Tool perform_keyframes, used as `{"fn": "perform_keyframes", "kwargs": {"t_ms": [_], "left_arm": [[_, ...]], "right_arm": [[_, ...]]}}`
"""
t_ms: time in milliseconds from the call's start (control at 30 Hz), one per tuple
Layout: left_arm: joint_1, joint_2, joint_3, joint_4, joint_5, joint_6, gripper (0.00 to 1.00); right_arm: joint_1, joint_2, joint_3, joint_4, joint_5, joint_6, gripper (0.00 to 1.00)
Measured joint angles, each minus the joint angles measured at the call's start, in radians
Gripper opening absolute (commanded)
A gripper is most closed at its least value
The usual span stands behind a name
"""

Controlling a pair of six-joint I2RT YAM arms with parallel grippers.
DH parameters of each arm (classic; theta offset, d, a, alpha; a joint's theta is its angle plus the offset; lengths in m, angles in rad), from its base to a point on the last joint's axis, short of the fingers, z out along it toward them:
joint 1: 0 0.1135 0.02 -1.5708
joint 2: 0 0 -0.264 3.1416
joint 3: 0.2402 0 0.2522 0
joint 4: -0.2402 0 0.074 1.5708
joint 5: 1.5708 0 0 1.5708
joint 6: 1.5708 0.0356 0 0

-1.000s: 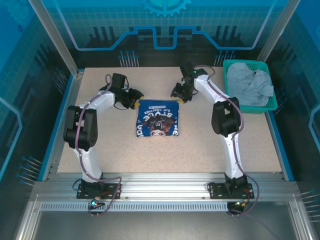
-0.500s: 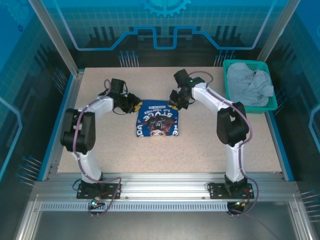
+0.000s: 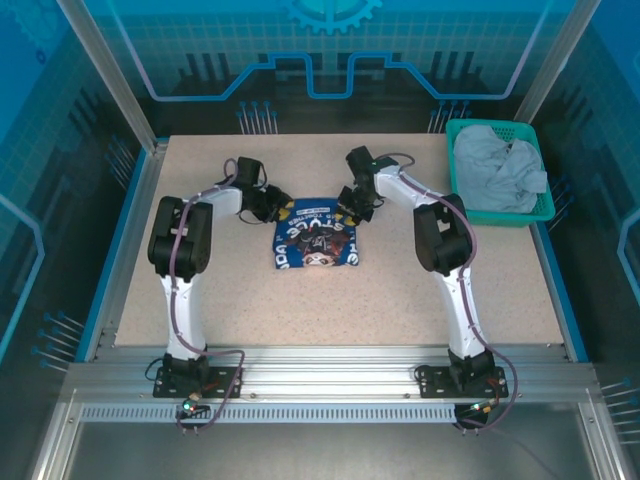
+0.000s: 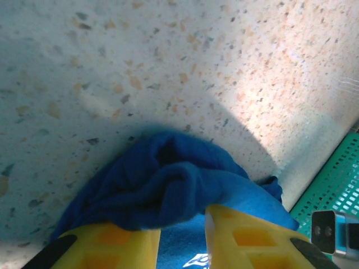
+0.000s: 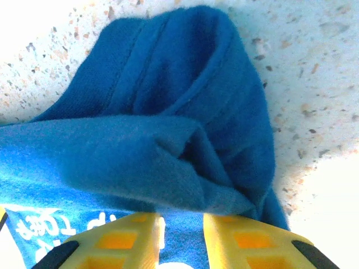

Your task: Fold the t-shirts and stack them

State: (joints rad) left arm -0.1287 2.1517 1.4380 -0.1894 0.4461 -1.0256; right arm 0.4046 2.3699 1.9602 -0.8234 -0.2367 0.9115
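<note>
The left gripper (image 3: 283, 211) and right gripper (image 3: 347, 212) sit at the far corners of the blue t-shirt (image 3: 315, 245), their fingers part open on the cloth.

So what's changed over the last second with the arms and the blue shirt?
The left pincer and right pincer moved inward from either side and came down onto the far corners of the blue t-shirt, their fingers still part open. The shirt itself barely shifted; the grey t-shirt stayed in the teal basket.
</note>
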Motion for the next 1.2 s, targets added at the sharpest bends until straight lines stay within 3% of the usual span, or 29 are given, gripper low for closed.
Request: {"fn": "perform_keyframes", "kwargs": {"t_ms": [133, 300, 467, 533, 633, 833, 1200], "left_arm": [[-0.003, -0.067, 0.018, -0.064, -0.054, 0.014, 0.45], [-0.054, -0.346, -0.023, -0.135, -0.141, -0.035, 0.45], [-0.307, -0.579, -0.177, -0.076, -0.212, -0.241, 0.44], [-0.414, -0.566, -0.233, -0.056, -0.246, -0.336, 0.44], [-0.468, -0.459, -0.242, -0.047, -0.295, -0.429, 0.42], [-0.445, -0.288, -0.224, -0.048, -0.407, -0.503, 0.4], [-0.312, -0.168, -0.147, -0.058, -0.428, -0.481, 0.4]], "right_arm": [[-0.002, -0.005, 0.0, 0.004, -0.009, -0.008, 0.33], [-0.004, -0.098, -0.049, 0.006, 0.013, -0.04, 0.41], [-0.027, -0.373, -0.238, 0.058, 0.026, -0.049, 0.41], [-0.041, -0.504, -0.342, 0.087, 0.023, -0.048, 0.41], [-0.053, -0.669, -0.488, 0.119, 0.019, -0.044, 0.41], [-0.059, -0.892, -0.719, 0.131, 0.011, -0.029, 0.41], [-0.074, -1.107, -0.835, 0.08, -0.007, -0.026, 0.4]]}}
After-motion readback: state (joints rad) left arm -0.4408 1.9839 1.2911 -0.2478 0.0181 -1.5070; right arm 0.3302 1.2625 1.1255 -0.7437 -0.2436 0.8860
